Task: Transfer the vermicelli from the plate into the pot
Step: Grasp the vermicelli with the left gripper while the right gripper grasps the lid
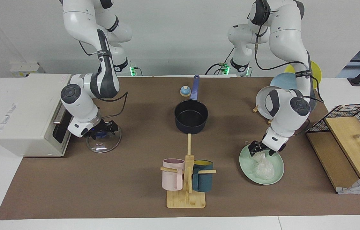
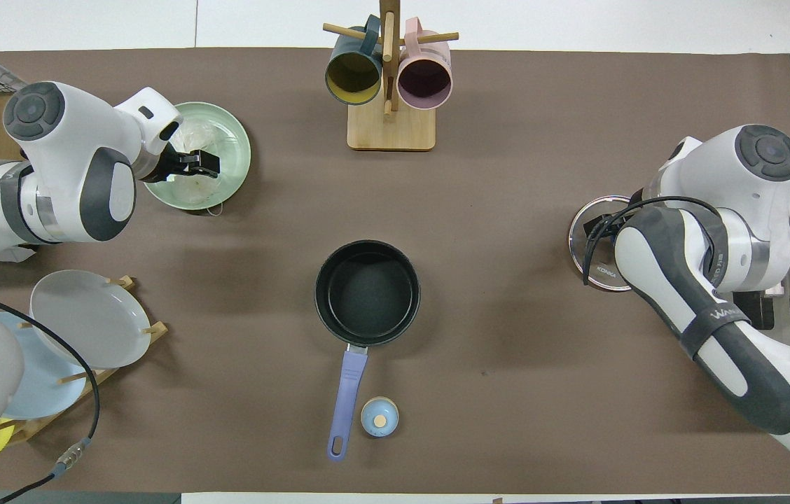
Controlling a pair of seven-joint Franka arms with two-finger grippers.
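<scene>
The mint-green plate (image 1: 274, 180) lies toward the left arm's end of the table; it also shows in the overhead view (image 2: 241, 140). Two whitish vermicelli bundles are on it. My left gripper (image 1: 258, 149) is low over the plate's edge nearest the robots, open over one bundle (image 1: 259, 156). The other bundle (image 1: 265, 168) lies loose on the plate (image 2: 195, 133). The dark pot (image 1: 191, 128) with its blue handle (image 1: 195, 87) stands mid-table with nothing inside (image 2: 322, 290). My right gripper (image 1: 103, 131) hangs just over a glass lid (image 1: 103, 143).
A wooden mug rack (image 1: 186, 199) with a pink and a teal mug stands farther from the robots than the pot. A plate rack with a grey plate (image 1: 263, 102) stands near the left arm. A white appliance (image 1: 23, 111), a wire basket (image 1: 355, 118) and a small blue bell (image 1: 185, 91) are also here.
</scene>
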